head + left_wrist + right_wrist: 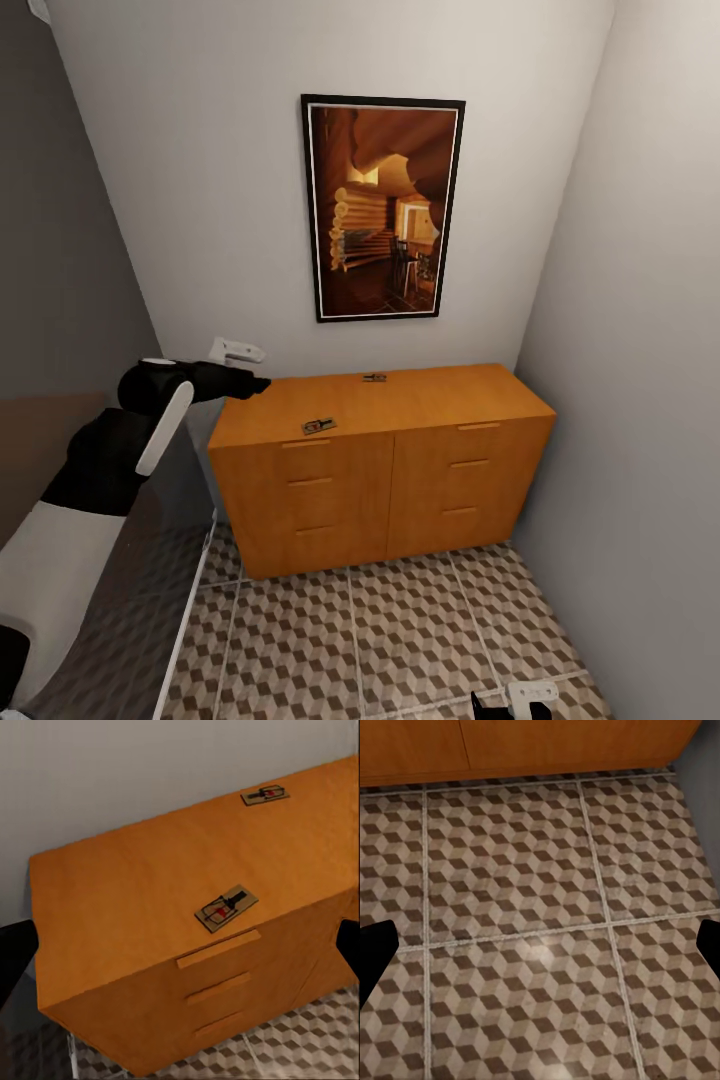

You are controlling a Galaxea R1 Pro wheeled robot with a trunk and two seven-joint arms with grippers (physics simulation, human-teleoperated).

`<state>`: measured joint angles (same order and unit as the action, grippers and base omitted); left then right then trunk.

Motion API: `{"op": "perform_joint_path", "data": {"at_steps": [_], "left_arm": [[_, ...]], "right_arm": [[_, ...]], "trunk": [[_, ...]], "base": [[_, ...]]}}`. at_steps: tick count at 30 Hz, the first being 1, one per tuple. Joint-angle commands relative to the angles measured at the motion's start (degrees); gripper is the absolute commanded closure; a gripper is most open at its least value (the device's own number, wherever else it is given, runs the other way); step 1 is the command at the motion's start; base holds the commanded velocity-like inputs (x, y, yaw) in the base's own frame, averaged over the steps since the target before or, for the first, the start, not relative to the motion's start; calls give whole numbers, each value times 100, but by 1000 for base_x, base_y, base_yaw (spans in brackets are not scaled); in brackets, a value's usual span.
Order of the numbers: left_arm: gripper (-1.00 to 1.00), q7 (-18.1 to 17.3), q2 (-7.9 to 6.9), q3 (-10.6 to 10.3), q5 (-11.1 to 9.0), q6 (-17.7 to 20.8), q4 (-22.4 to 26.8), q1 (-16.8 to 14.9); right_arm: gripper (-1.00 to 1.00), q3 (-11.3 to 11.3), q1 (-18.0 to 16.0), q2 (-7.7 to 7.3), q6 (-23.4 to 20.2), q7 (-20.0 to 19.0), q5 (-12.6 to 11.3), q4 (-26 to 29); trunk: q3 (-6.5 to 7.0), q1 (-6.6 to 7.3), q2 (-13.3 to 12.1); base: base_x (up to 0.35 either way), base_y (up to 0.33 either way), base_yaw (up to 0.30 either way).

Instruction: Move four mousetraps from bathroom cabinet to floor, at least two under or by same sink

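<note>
Two mousetraps lie on the cabinet [380, 470] top: one [319, 425] near the front edge, one [375, 377] by the rear wall. No legible writing on either. My left claw [180, 945] hovers off the cabinet's left end, fingers spread wide, empty. My right claw [540, 945] hangs wide open over the bathroom floor [540, 907], holding nothing, mostly cut off in the head view.

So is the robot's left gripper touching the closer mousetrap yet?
Apart. In the head view the left gripper hangs at the cabinet's corner, bare wood between it and the mousetrap.
</note>
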<state>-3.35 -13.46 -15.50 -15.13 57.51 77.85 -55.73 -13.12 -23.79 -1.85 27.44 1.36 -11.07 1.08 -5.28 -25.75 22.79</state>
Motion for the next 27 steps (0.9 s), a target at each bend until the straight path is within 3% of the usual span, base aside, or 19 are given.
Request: {"op": "perform_joint_path", "data": {"at_steps": [1,4,9,14,22,27], "left_arm": [[-100,-375,-139,-6,32,17,8,-7],[-100,-989,-397,-17,35,10,49,-7],[-100,-1732,-692,-62,39,4,138,-6],[-100,-3052,-1254,-404,45,-14,382,-7],[-100,-3442,-1417,-981,58,-28,434,-8],[-100,-3469,-1427,-1092,61,-29,449,-8]], "right_arm": [[-100,-50,-4,0,15,14,-40,-3],[-100,-50,-4,0,15,14,-40,-3],[-100,-50,-7,0,15,14,-37,-3],[-100,-50,-5,0,17,14,-36,-3],[-100,-50,-3,0,18,14,-35,-3],[-100,-50,-7,-1,23,14,-35,-3]], "trunk": [[-13,-4,13],[-13,-4,13],[-13,-4,13],[-13,-4,13],[-13,-4,13],[-13,-4,13]], "base": [[0,0,0],[0,0,0],[0,0,0],[0,0,0],[0,0,0],[0,0,0]]}}
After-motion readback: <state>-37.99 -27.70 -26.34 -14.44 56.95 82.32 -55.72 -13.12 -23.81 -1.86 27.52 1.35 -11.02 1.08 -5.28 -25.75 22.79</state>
